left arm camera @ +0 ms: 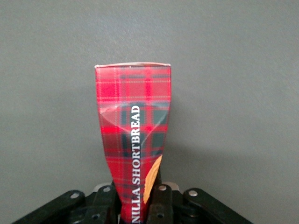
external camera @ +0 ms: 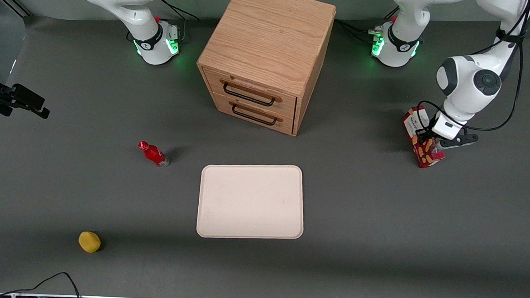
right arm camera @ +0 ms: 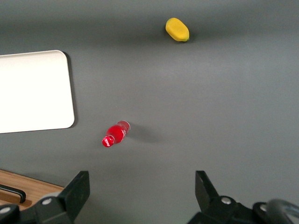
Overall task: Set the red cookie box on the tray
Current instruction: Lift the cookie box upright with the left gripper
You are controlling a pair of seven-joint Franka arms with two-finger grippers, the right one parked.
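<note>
Where "NILLA SHORTBREAD" reads: red cookie box (left arm camera: 133, 140) between gripper (left arm camera: 138, 205) fingers.

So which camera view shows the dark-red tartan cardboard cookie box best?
The left wrist view: the dark-red tartan cardboard cookie box fills it, pinched in the gripper. The front view shows the box small, partly covered by the gripper. The right wrist view misses it.

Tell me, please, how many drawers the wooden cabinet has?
2: the upper drawer and lower drawer, stacked on the wooden cabinet. The gripper holds the red cookie box.
</note>
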